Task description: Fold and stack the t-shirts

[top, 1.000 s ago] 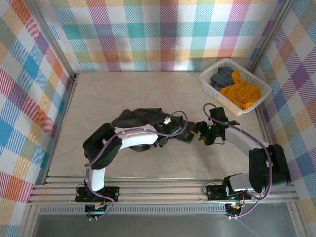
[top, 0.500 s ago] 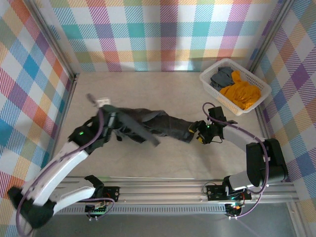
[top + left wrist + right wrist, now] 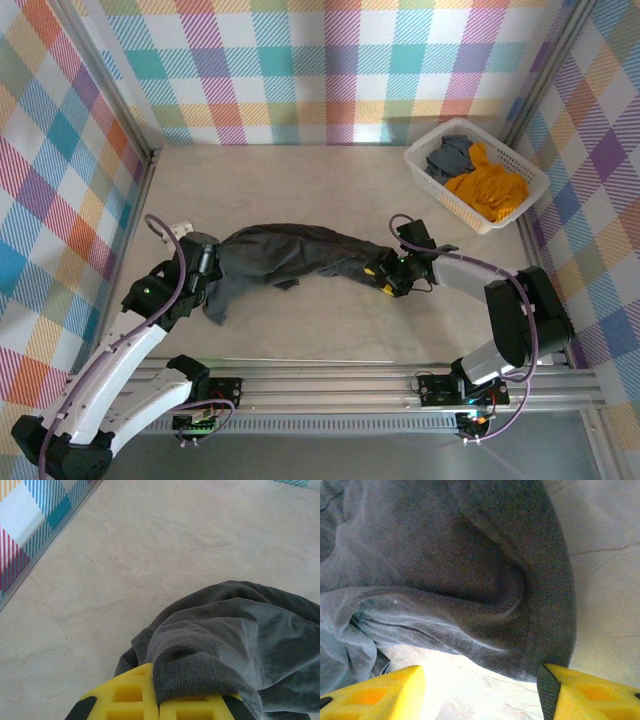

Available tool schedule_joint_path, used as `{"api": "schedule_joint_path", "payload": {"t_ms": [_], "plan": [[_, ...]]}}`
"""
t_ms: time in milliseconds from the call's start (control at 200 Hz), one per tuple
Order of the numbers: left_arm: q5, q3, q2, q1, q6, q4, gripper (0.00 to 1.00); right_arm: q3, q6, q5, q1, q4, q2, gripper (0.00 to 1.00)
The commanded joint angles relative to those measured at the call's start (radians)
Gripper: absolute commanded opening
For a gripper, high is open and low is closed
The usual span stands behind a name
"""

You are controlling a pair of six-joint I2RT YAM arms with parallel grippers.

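Note:
The charcoal-black t-shirt [image 3: 290, 255] lies stretched in a long rumpled band across the middle of the table. My left gripper [image 3: 205, 265] holds its left end: in the left wrist view the yellow pads [image 3: 125, 700] meet, with a fold of the dark shirt [image 3: 240, 640] pinched between them. At the shirt's right end my right gripper [image 3: 383, 275] is open; its yellow fingers [image 3: 375, 695] stand far apart with bare table between them. The shirt's hem [image 3: 445, 555] hangs just beyond and touches the right finger. An orange t-shirt [image 3: 490, 190] and a grey one [image 3: 448, 155] lie in the basket.
The white lattice basket [image 3: 530, 180] sits at the back right corner by the plaid wall. Aluminium rails border the table on the left [image 3: 140, 215] and along the near edge [image 3: 320, 385]. Bare tabletop [image 3: 300, 190] spreads behind the shirt.
My left arm swung from the table's middle out to the left, dragging the shirt from a bunched heap into a long band. My right gripper shifted slightly left.

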Motion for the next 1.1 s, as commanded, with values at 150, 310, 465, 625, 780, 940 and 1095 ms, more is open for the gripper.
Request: {"api": "schedule_joint_path", "payload": {"t_ms": [150,310,465,625,780,940,1095], "plan": [[-0.178,0.124,-0.045,0.04,-0.105,-0.143,0.0,0.011,0.179,0.078,0.002,0.001,-0.072,0.66],[-0.238,0.134,-0.091,0.071,-0.212,-0.217,0.0,-0.039,0.354,0.109,0.027,-0.012,-0.192,0.71],[-0.204,0.096,-0.146,0.077,-0.238,-0.185,0.0,-0.056,0.504,0.136,0.086,0.008,-0.193,0.72],[-0.193,0.111,-0.137,0.079,-0.231,-0.192,0.0,-0.096,0.625,0.119,0.131,0.111,-0.115,0.72],[-0.17,0.114,-0.143,0.079,-0.204,-0.178,0.0,-0.039,0.6,0.081,0.137,0.254,0.011,0.64],[-0.157,0.114,-0.144,0.079,-0.198,-0.18,0.0,0.022,0.616,0.093,0.184,0.252,0.084,0.64],[-0.145,0.112,-0.149,0.079,-0.193,-0.172,0.0,0.022,0.665,0.092,0.211,0.33,0.151,0.62]]}}
